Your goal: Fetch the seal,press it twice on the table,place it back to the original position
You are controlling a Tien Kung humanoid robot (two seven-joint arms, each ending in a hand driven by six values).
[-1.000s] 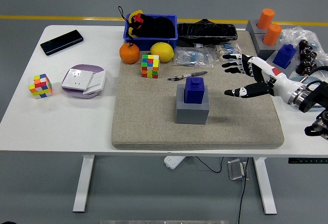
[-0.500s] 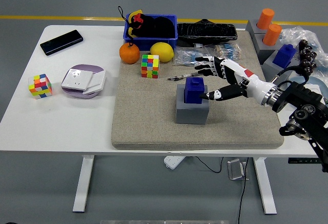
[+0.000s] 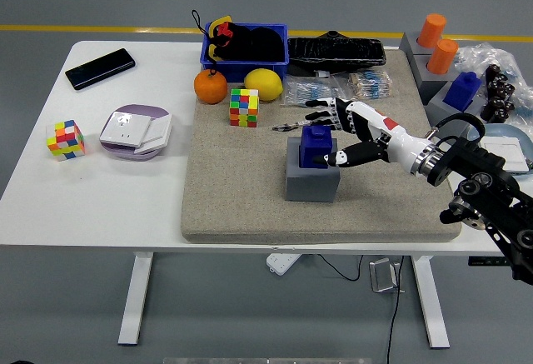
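The white bench point(image 3: 125, 189) carried a beige felt mat point(image 3: 250, 197) across its right-hand part. Near the mat's middle stood a grey block point(image 3: 310, 182), and the seal point(image 3: 316, 146), a dark blue stamp with a small knob on top, sat upright in the top of that block.

The right hand point(image 3: 340, 133) reached in from the right edge and lay against the seal's right side. Its fingers point(image 3: 321, 112) were spread wide behind and beside the knob, and the thumb point(image 3: 343, 158) pointed at the seal's lower right face. The hand had not closed; it held nothing. Whether any fingertip touched the seal could not be told.

Behind the block lay a pen point(image 3: 301, 123) and several clear packets point(image 3: 312, 91). A colour cube point(image 3: 244, 107), an orange point(image 3: 211, 87) and a lemon point(image 3: 263, 84) stood at the mat's far left, in front of a blue bin point(image 3: 246, 51).

On the bare bench to the left lay a black phone point(image 3: 100, 68), a second colour cube point(image 3: 66, 139) and a round plate point(image 3: 135, 131) holding white cards.

At the far right stood two orange cylinders point(image 3: 436, 42) on grey blocks and another blue stamp point(image 3: 463, 90).
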